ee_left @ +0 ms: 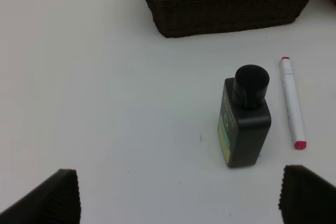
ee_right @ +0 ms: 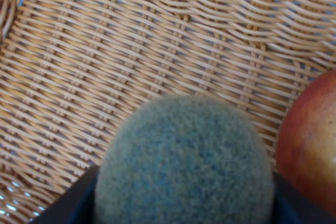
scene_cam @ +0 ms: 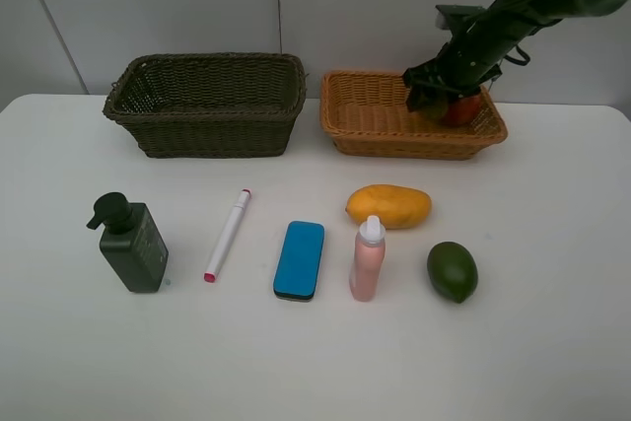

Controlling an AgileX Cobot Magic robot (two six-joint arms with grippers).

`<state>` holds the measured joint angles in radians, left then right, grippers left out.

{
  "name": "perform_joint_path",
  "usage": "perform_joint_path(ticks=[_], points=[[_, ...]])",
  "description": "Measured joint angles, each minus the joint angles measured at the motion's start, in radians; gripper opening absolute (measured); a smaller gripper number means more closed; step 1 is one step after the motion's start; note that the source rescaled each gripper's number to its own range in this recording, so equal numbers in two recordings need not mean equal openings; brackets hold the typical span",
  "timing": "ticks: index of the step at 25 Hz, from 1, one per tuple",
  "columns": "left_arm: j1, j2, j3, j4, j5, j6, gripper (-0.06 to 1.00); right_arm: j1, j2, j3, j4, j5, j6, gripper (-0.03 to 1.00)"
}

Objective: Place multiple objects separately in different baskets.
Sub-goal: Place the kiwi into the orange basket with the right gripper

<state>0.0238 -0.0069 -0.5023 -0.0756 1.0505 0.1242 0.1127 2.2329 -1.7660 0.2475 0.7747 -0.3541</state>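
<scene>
While my right hand (scene_cam: 435, 94) sat closed around the fuzzy brown kiwi (ee_right: 184, 161), low inside the orange-tan basket (scene_cam: 394, 137) and just beside the red pomegranate (ee_right: 312, 145), I judged the step in hand to be the release. To do it well, I wanted the fruit lowered until it met the weave, clear of the pomegranate so neither rolled, then the grip eased apart slowly and the arm lifted straight up past the rim. My left hand (ee_left: 181, 198) hung wide open above the counter (ee_left: 105, 103), near the dark green pump bottle (ee_left: 244, 124), holding nothing.
</scene>
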Motion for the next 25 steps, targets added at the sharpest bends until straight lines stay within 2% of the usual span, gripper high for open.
perform_joint_path(ticks=[2, 3, 5, 6, 7, 8, 10, 13, 25], points=[[0.0, 0.0, 0.0, 0.0, 0.0, 0.0, 1.0, 0.0, 0.003, 0.0, -0.001, 0.0, 0.0, 0.04], [0.0, 0.0, 0.0, 0.0, 0.0, 0.0, 1.0, 0.0, 0.004, 0.0, -0.004, 0.0, 0.0, 0.17], [0.0, 0.0, 0.0, 0.0, 0.0, 0.0, 1.0, 0.0, 0.005, 0.0, -0.009, 0.0, 0.0, 0.61], [0.0, 0.0, 0.0, 0.0, 0.0, 0.0, 1.0, 0.0, 0.005, 0.0, -0.007, 0.0, 0.0, 0.77], [0.0, 0.0, 0.0, 0.0, 0.0, 0.0, 1.0, 0.0, 0.005, 0.0, -0.005, 0.0, -0.001, 0.86], [0.0, 0.0, 0.0, 0.0, 0.0, 0.0, 1.0, 0.0, 0.005, 0.0, 0.001, 0.0, -0.005, 0.91], [0.0, 0.0, 0.0, 0.0, 0.0, 0.0, 1.0, 0.0, 0.005, 0.0, 0.018, 0.0, -0.017, 0.96], [0.0, 0.0, 0.0, 0.0, 0.0, 0.0, 1.0, 0.0, 0.005, 0.0, 0.034, 0.0, -0.041, 0.99], [0.0, 0.0, 0.0, 0.0, 0.0, 0.0, 1.0, 0.0, 0.005, 0.0, 0.042, 0.036, -0.048, 1.0]])
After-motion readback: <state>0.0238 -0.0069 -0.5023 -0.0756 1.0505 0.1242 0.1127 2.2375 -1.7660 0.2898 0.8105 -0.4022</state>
